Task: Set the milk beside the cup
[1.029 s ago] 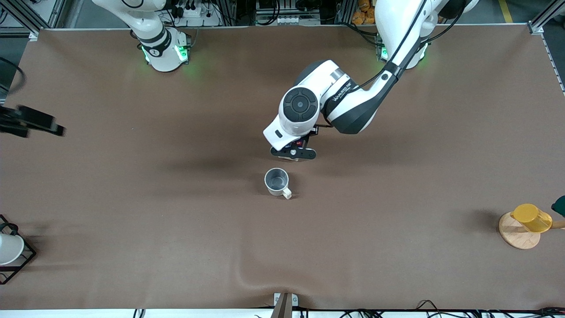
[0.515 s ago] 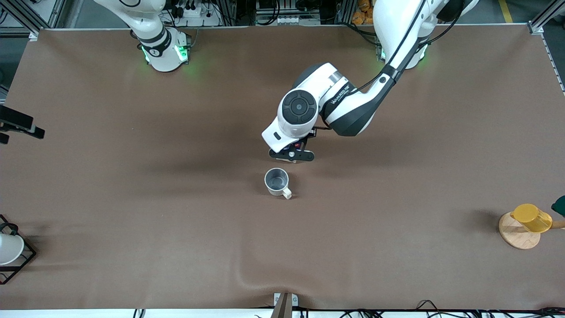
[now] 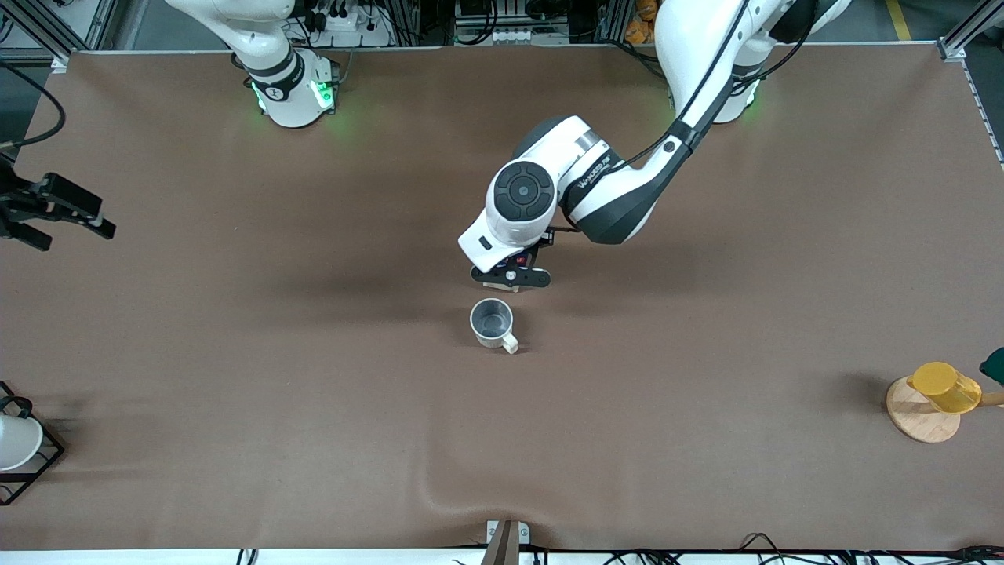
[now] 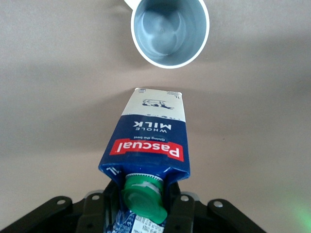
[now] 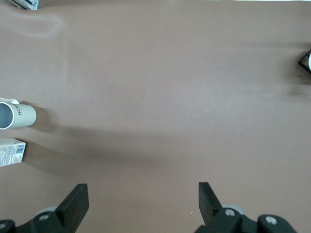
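The cup [image 3: 492,322], an off-white mug with a grey inside and a small handle, stands near the middle of the table. It also shows in the left wrist view [image 4: 170,31] and the right wrist view [image 5: 12,115]. My left gripper [image 3: 510,277] is shut on the milk [image 4: 150,141], gripping its dark blue top at the green cap. It holds the milk tilted, low over the table right beside the cup; the carton's white lower part [image 5: 10,151] shows in the right wrist view. My right gripper [image 3: 55,212] is open and empty at the right arm's end of the table; its own view [image 5: 141,199] shows mostly bare mat.
A yellow cup [image 3: 945,387] hangs on a wooden mug stand with a round base at the left arm's end, with a dark green thing [image 3: 994,365] beside it. A black wire rack [image 3: 35,463] with a white cup [image 3: 14,441] stands at the right arm's end, near the front camera.
My left gripper has carried the milk a little toward the right arm's end, staying just beside the cup. My right gripper has shifted about at the table's edge.
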You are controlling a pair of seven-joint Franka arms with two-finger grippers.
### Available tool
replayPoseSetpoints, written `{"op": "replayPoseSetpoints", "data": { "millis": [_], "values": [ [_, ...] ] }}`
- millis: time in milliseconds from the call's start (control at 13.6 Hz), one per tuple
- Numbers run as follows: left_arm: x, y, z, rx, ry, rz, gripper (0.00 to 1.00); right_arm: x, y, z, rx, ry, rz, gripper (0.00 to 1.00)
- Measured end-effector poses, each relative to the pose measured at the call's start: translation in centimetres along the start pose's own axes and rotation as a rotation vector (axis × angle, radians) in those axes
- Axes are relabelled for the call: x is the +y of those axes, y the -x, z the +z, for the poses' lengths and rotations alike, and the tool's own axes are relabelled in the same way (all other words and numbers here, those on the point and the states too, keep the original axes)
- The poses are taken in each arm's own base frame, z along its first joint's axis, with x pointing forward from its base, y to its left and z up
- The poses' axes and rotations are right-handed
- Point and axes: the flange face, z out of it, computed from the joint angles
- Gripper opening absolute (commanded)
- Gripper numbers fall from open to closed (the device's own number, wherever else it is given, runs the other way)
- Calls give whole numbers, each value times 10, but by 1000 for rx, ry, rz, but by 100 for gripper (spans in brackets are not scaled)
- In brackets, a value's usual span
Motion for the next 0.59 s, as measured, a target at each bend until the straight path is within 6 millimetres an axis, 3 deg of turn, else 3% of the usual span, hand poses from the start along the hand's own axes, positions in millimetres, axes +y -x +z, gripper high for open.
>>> {"op": "replayPoseSetpoints", "data": {
  "millis": [588],
  "values": [
    [-5,-16,5,20,15,-20,35,-16,5,-7,-38,82,-31,100]
  ]
}}
